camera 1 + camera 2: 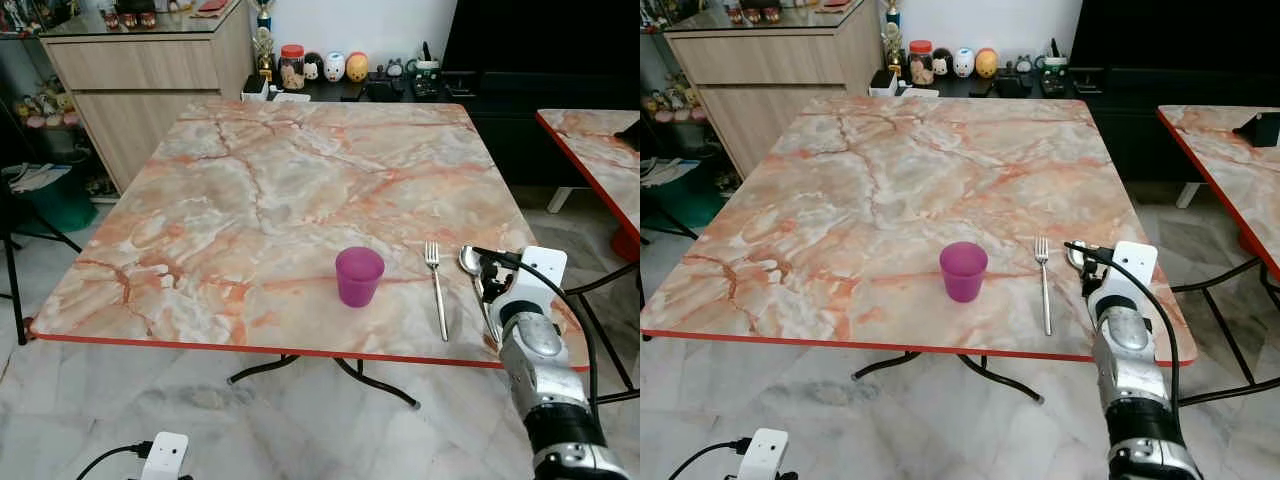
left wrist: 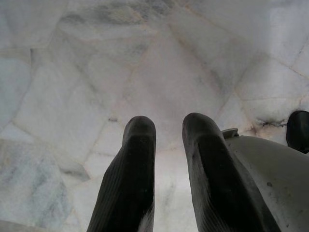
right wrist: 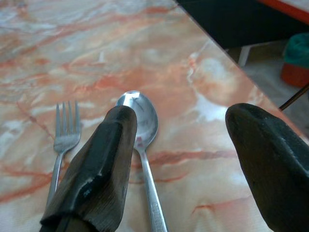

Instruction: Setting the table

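Near the marble-patterned desk's (image 1: 250,200) front edge stand a purple plastic cup (image 1: 359,276), a silver fork (image 1: 436,285) and a silver spoon (image 3: 141,135); right gripper (image 3: 193,145) fingers spread wide above the spoon, left gripper (image 2: 166,145) fingers narrowly parted over the floor.

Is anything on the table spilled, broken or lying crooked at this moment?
Nothing stands out. The purple cup stands upright, with the fork and spoon lying roughly parallel to its right. The right gripper hovers open over the spoon.

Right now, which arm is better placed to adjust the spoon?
The right. The right gripper hangs open just above the spoon, beside the fork. The left gripper points at the floor.
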